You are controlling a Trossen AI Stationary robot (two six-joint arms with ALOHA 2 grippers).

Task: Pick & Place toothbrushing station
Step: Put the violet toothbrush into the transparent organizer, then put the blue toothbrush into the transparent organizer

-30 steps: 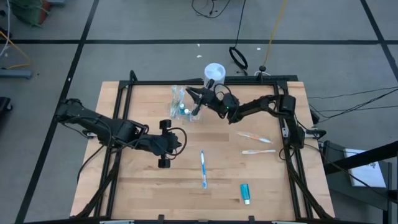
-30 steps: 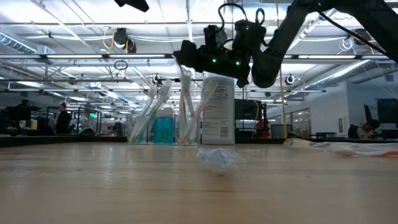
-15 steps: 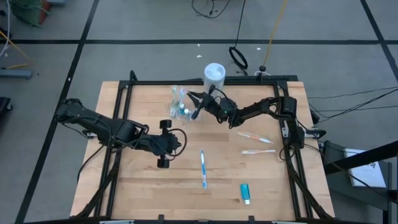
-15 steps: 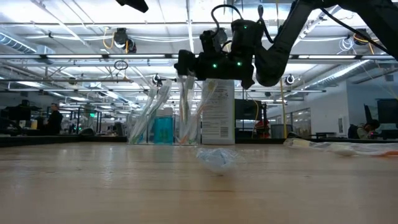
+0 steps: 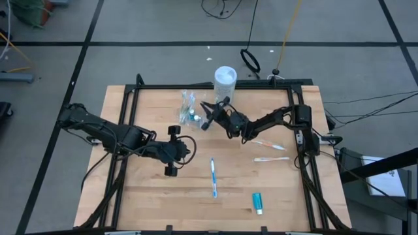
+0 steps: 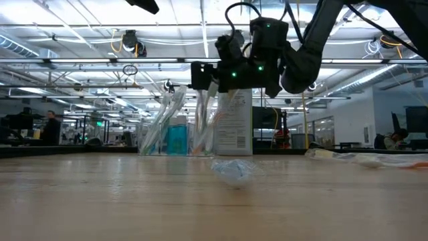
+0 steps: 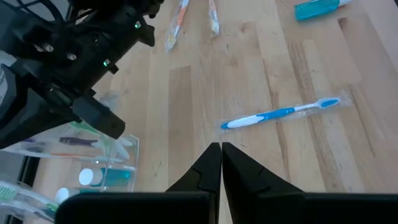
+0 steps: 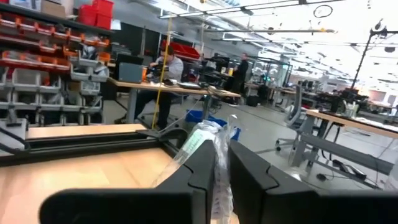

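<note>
Toothbrushing station (image 5: 189,108), a small clear plastic holder with upright compartments, stands near the far edge of the worktop (image 5: 150,196), just beside a white tub (image 5: 225,77); brushes and a teal tube stand in its compartments, seen also in the low view (image 6: 175,130); I judge it light, stiff and thin-walled, so it likely tips or skids at a side push, and its smooth walls probably slip in a weak pinch; a grip on 1 upright wall near the top rim, or across a narrow divider, looks the safest hold, with care not to crush the plastic or snag the brushes inside.

Right end effector (image 5: 209,116) hangs above the worktop just beside the holder, on the tub's side; its fingers (image 8: 205,165) are clenched on a thin clear wrapped item (image 8: 208,146), most likely a packaged toothbrush, though the wrap hides what is inside; it shows high in the low view (image 6: 221,75).

Left end effector (image 5: 171,150) rests mid-worktop, well apart from the holder, its fingers (image 7: 211,167) pressed together on nothing.

Loose on the worktop lie a blue toothbrush (image 5: 213,176), 2 orange-toned toothbrushes (image 5: 268,143) and a teal tube (image 5: 257,203).
</note>
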